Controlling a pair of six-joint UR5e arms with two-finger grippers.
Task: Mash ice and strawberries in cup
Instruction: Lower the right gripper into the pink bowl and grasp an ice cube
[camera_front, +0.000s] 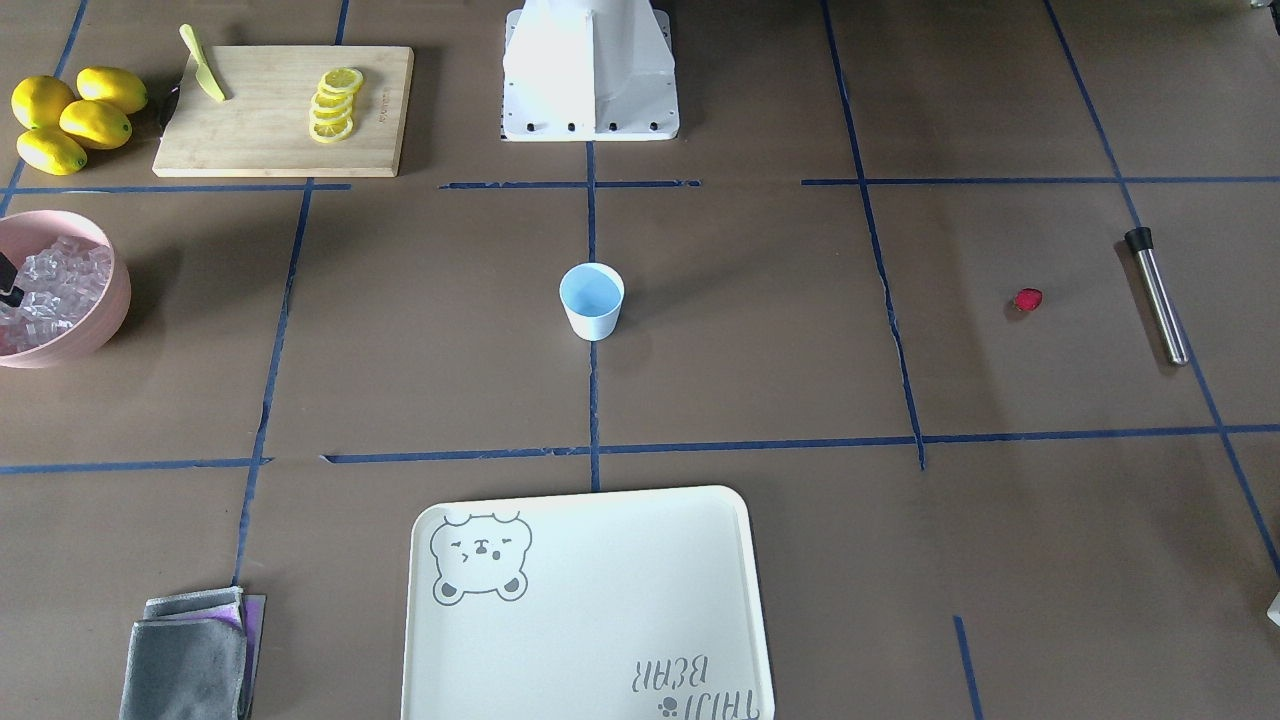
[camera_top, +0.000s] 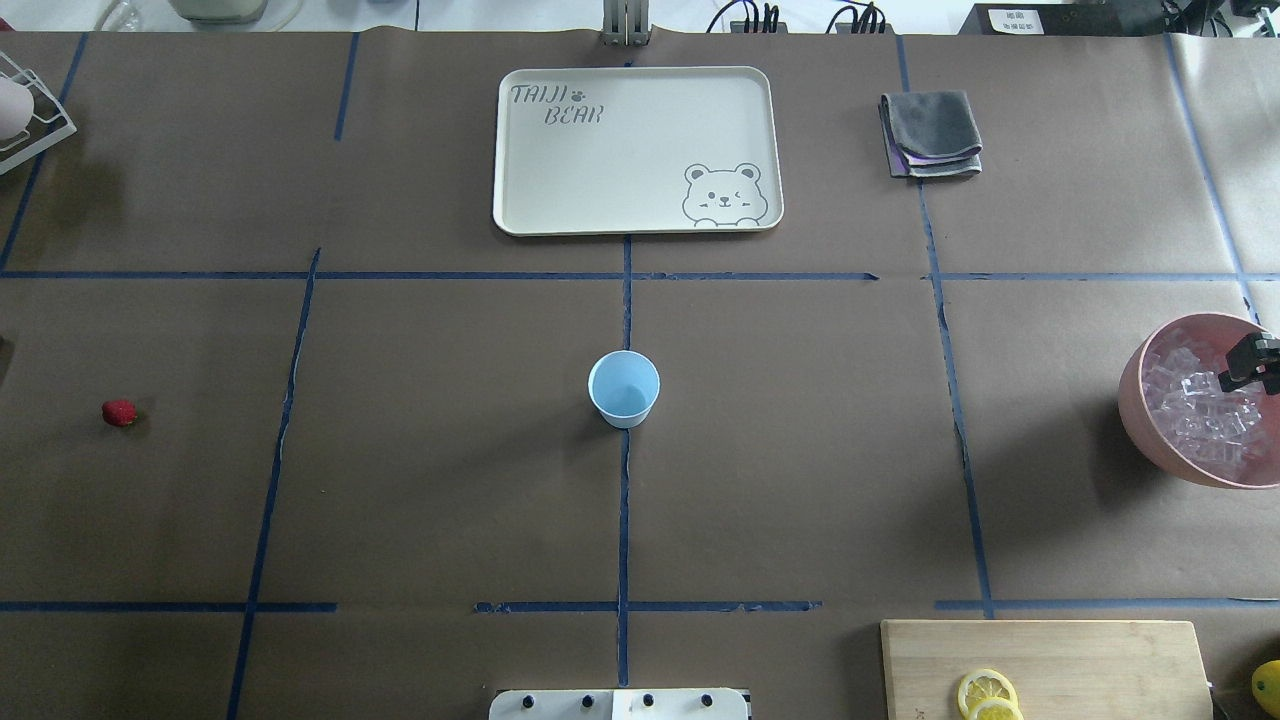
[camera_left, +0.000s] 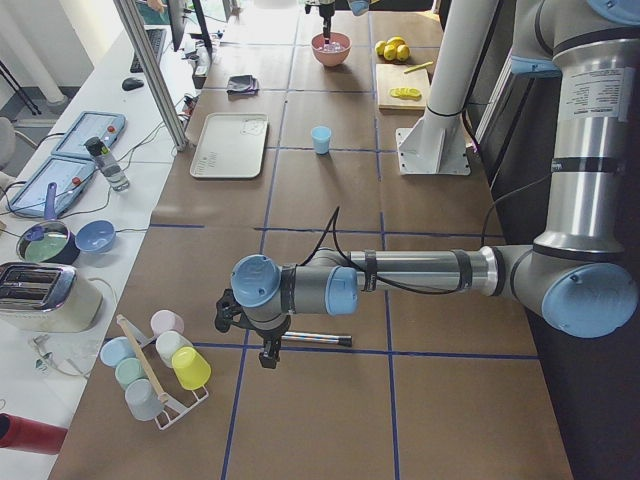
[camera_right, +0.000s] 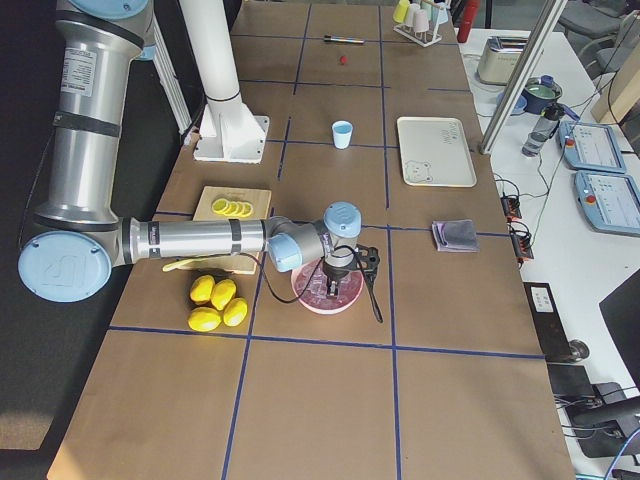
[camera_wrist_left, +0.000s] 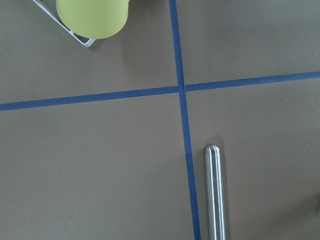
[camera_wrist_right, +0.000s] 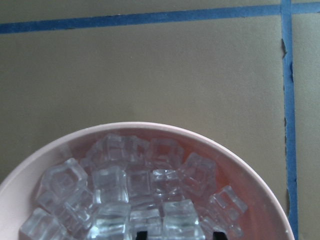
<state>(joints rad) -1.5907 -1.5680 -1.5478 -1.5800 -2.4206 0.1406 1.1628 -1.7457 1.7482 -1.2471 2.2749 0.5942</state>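
The pale-blue cup (camera_top: 624, 388) stands empty and upright at the table's middle, also in the front view (camera_front: 591, 300). One red strawberry (camera_top: 119, 412) lies on the table far to the left. Ice cubes (camera_wrist_right: 135, 190) fill a pink bowl (camera_top: 1140, 400) at the right edge. My right gripper (camera_wrist_right: 180, 234) is open, its fingertips down among the cubes. My left gripper (camera_left: 268, 358) hangs over the table near a steel muddler (camera_wrist_left: 216, 195). I cannot tell whether it is open or shut.
A cream bear tray (camera_top: 520, 150) and a folded grey cloth (camera_top: 930, 135) lie at the far side. A cutting board (camera_front: 280, 110) with lemon slices and a green knife, plus whole lemons (camera_front: 75, 115), sit near the base. A cup rack (camera_left: 160, 365) stands beyond the muddler.
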